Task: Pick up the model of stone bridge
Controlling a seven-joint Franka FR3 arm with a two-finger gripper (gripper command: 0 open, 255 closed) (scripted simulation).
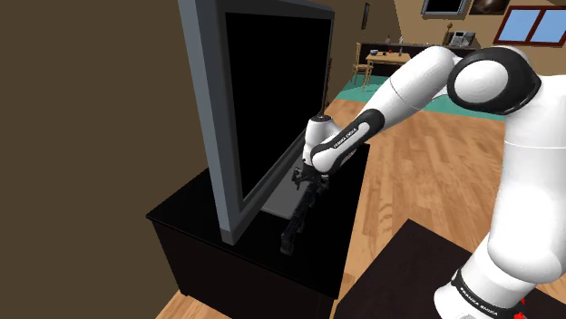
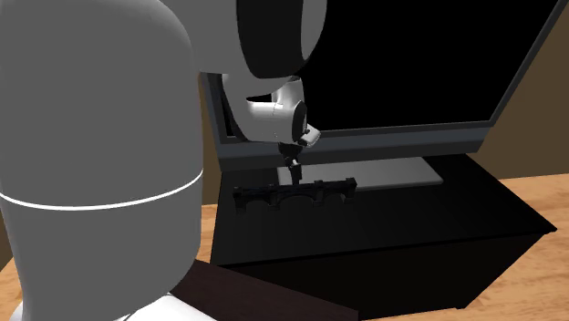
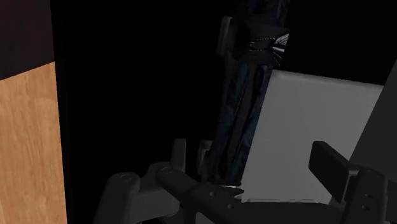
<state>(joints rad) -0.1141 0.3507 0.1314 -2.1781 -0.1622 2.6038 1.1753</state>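
Wood floor (image 1: 435, 181) runs around a black TV cabinet (image 2: 438, 228) w/ a big dark-screened TV (image 1: 272, 100) on top. You've got the dark stone bridge model (image 2: 292, 194) lying lengthwise on the cabinet top. In the 2nd ext. view it's at 8 o'clock of the TV's grey base (image 2: 383, 171), just beside it. Your hand (image 2: 294, 170) sits right over the bridge's middle, pointing down. Wrist view: fingers (image 3: 331, 165) stand apart w/ the bridge running btwn them. Grey base shows btwn bridge and one finger, so no grip. The bridge is still on the cabinet top. Shoulder view: white arm (image 1: 408, 86) reaches in from 3 o'clock toward the TV.
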